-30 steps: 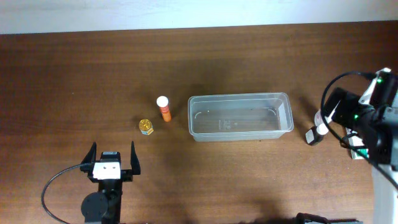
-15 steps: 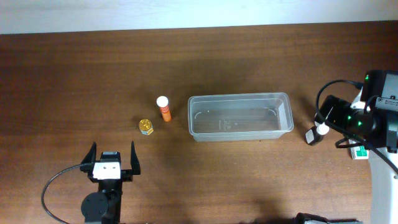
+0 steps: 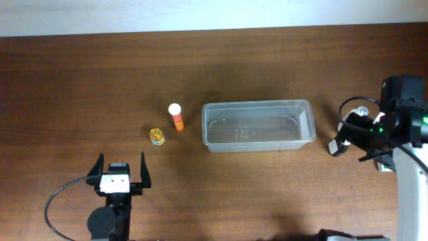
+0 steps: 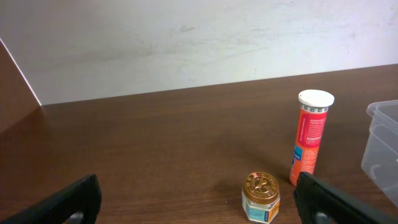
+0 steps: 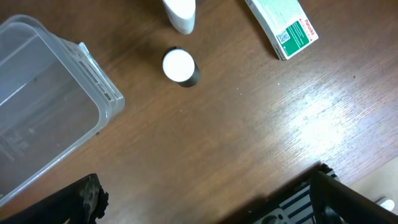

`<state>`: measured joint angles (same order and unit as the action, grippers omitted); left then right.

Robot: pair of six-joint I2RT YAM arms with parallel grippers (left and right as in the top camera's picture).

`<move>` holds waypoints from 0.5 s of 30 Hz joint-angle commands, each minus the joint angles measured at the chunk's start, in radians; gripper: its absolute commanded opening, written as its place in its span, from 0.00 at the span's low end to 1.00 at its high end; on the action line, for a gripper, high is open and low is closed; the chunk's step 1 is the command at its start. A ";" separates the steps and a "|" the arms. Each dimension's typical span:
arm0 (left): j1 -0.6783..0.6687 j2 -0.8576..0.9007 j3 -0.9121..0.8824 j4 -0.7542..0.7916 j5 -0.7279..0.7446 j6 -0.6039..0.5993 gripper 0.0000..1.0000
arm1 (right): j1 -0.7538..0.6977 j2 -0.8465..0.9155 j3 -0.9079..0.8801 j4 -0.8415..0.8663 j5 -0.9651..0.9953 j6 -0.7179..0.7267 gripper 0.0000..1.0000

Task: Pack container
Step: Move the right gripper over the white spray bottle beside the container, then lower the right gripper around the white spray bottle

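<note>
DESK: What sits nearest, and why there?

PHOTOGRAPHER: The left gripper [image 3: 122, 159], jaws spread wide and holding nothing, sits at 8 o'clock from the container [image 3: 258, 104]. It faces the jar [image 3: 157, 136] with the gold lid and, just beyond that, the orange tube [image 3: 176, 117], which stands upright under a white cap. Both stand at 9 o'clock of the container, near it but apart. They are likely set out on that arm's side so it can take them without crossing over.

DESK: And the container itself?

PHOTOGRAPHER: It lies mid-table, a shade toward 3 o'clock, with its long side running across and nothing in it. Laid that way, I'd say, either arm can drop things in from its own end.

DESK: The right side?

PHOTOGRAPHER: The right gripper [image 5: 205, 186] points down at the table, fingers wide apart, nothing between them. Ahead of it in its own view stands a small dark bottle [image 5: 180, 67] with a white cap, close to the container's 3 o'clock end but not touching it. A white bottle [image 5: 180, 14] stands just past that, and a white-and-green box [image 5: 283, 26] lies flat off to one side. The wide spread near the upright bottle reads as lining up for a first pick. Packing has not begun.
</note>
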<state>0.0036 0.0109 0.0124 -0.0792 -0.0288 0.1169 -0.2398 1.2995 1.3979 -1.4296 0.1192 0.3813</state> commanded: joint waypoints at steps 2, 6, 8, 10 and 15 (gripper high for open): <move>0.006 -0.006 -0.003 -0.004 0.011 0.016 0.99 | -0.003 0.010 0.006 -0.016 0.021 -0.011 0.98; 0.006 -0.006 -0.003 -0.004 0.011 0.016 0.99 | -0.003 0.010 0.006 -0.037 0.021 -0.011 0.98; 0.006 -0.006 -0.003 -0.004 0.011 0.016 0.99 | -0.003 0.010 0.006 -0.047 0.021 -0.011 0.98; 0.006 -0.006 -0.003 -0.004 0.011 0.016 0.99 | -0.003 0.010 0.006 -0.060 0.020 -0.019 0.98; 0.006 -0.006 -0.003 -0.004 0.011 0.016 0.99 | -0.003 0.010 0.005 -0.074 -0.021 -0.094 0.98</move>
<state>0.0036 0.0109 0.0124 -0.0792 -0.0284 0.1169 -0.2398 1.3048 1.3979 -1.4998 0.1177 0.3443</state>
